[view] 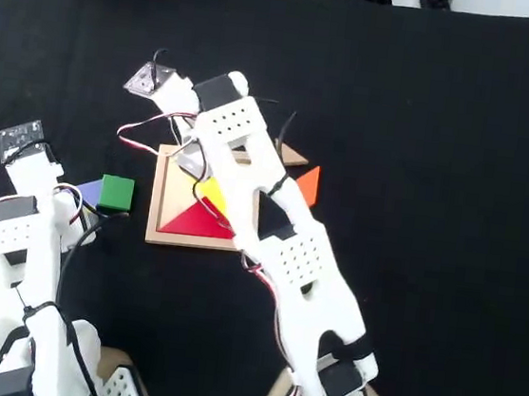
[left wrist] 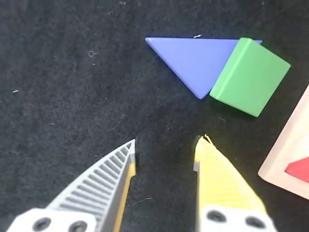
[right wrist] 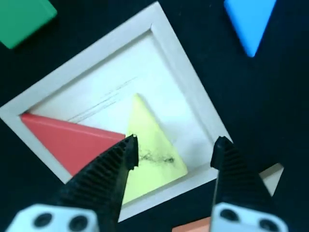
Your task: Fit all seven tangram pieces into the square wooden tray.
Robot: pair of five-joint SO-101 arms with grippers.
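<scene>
My right gripper (right wrist: 174, 149) has its jaws spread wide with nothing between them, hanging over the tray (right wrist: 181, 65), directly above the yellow triangle (right wrist: 152, 154) that lies flat inside it. That yellow triangle sits against one inner wall and touches the red triangle (right wrist: 67, 140), which lies flat along the neighbouring wall; the remaining floor of the tray is bare wood. Off the tray's corners I see a light blue triangle (right wrist: 248, 19) on the black table (view: 444, 132), an orange piece (view: 309, 184) just beside the rim, and a pale wooden piece (view: 293, 154) at the far corner. My left gripper (left wrist: 166, 145) is also parted and holding nothing, low over the black cloth. Ahead of it lie the dark blue triangle (left wrist: 193, 60) and the green square (left wrist: 251, 77), which touch each other, the square covering one corner of the triangle. Both rest on the table just outside the tray's left edge.
</scene>
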